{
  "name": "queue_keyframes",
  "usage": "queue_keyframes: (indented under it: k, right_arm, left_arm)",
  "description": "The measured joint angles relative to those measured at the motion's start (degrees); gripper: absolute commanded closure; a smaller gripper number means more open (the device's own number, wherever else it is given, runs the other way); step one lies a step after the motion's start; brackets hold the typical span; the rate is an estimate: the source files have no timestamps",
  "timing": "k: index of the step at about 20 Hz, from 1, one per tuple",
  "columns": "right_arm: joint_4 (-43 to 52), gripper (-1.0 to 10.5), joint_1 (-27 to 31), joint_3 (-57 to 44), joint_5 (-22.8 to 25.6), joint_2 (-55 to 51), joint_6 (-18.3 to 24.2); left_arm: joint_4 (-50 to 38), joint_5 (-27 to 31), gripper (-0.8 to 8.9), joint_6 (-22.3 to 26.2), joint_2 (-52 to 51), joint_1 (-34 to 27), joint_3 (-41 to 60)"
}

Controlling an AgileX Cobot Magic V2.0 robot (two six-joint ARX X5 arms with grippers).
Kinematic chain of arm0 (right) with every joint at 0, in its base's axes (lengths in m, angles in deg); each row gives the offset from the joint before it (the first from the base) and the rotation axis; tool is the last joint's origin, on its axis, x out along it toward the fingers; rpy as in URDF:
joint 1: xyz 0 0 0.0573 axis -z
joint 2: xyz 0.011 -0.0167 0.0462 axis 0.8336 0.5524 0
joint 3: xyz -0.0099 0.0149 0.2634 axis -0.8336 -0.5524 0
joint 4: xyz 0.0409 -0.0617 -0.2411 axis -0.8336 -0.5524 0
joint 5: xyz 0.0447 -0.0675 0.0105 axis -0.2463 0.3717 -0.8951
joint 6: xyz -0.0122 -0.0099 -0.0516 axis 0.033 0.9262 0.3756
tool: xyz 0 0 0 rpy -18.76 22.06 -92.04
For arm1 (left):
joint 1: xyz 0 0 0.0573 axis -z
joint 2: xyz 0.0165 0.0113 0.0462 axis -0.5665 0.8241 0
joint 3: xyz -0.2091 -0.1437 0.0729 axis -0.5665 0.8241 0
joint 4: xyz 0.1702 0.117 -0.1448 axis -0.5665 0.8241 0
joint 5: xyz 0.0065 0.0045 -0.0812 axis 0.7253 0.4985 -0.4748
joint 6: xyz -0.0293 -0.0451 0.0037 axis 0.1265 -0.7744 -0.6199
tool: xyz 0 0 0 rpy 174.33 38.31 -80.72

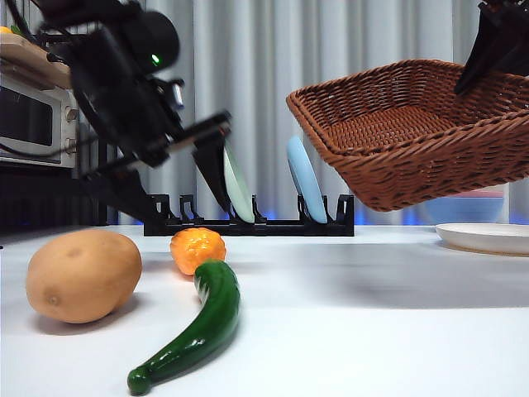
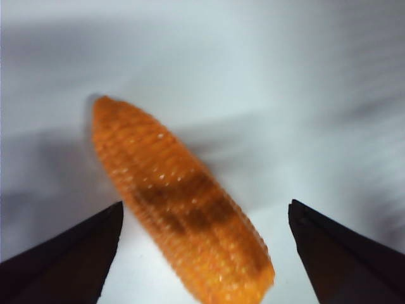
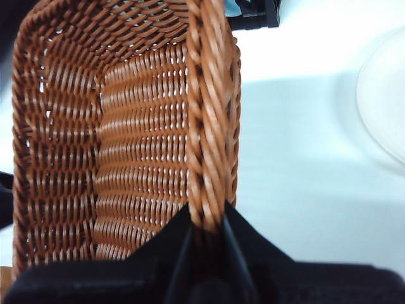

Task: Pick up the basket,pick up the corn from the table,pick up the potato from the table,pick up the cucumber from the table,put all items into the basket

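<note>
White bench [image 1: 372,331], items on it: smooth tan oval potato [image 1: 83,275]; bumpy orange corn cob [image 1: 197,248]; curved glossy green cucumber [image 1: 196,329] in front of cob; black plate rack [image 1: 248,223] w/ 2 plates; white plate [image 1: 486,237].

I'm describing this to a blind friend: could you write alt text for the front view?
A brown wicker basket hangs tilted in the air, held at its rim by the right gripper. Opposite, the open left gripper reaches down above the corn, which lies on the white table with a potato and a cucumber.
</note>
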Motion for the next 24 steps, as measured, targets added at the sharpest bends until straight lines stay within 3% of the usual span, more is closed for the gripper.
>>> queue_keyframes:
  k: [6,7,9,15,20,24]
  right_arm:
    - [-0.1,9.6,0.2,0.0,0.0,0.0,-0.2]
    - [-0.1,9.6,0.2,0.0,0.0,0.0,-0.2]
    - [-0.1,9.6,0.2,0.0,0.0,0.0,-0.2]
    - [-0.1,9.6,0.2,0.0,0.0,0.1,-0.9]
    - [0.3,9.6,-3.2,0.0,0.0,4.8,-2.8]
    - [4.5,9.6,-8.6,0.0,0.2,10.1,-6.2]
  left_arm:
    - [-0.4,3.8,4.06,-0.9,4.4,1.7,-0.2]
    - [-0.5,4.1,5.08,-0.9,4.7,1.7,-0.2]
    - [-0.8,4.5,8.22,-0.8,4.8,1.7,-0.2]
    - [-0.2,4.5,8.21,2.0,2.7,1.7,-0.2]
    - [0.8,4.5,8.21,3.8,-16.6,3.6,-0.4]
    - [-6.0,6.1,8.21,3.5,-24.8,9.8,-1.2]
